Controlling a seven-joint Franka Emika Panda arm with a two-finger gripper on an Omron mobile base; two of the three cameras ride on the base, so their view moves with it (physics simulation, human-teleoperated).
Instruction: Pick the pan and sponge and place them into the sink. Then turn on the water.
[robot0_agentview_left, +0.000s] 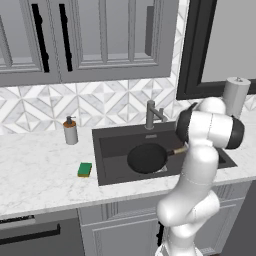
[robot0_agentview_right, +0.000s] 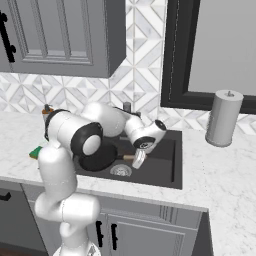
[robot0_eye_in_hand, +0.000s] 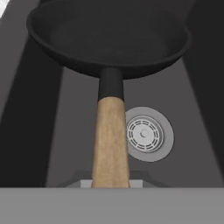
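The gripper (robot0_agentview_right: 138, 159) is closed on the wooden handle of the pan (robot0_agentview_left: 147, 157), which hangs inside the sink (robot0_agentview_left: 107, 150) above the drain (robot0_eye_in_hand: 145, 134), so it is best to lower it flat before releasing.

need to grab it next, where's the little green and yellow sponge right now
In the left base view, the green and yellow sponge lies flat on the white marble counter, just left of the dark grey sink and in front of the soap dispenser.

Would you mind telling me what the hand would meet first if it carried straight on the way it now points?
Probably the sink floor beside the drain; the hand grips the pan by its wooden handle, though depth is unclear.
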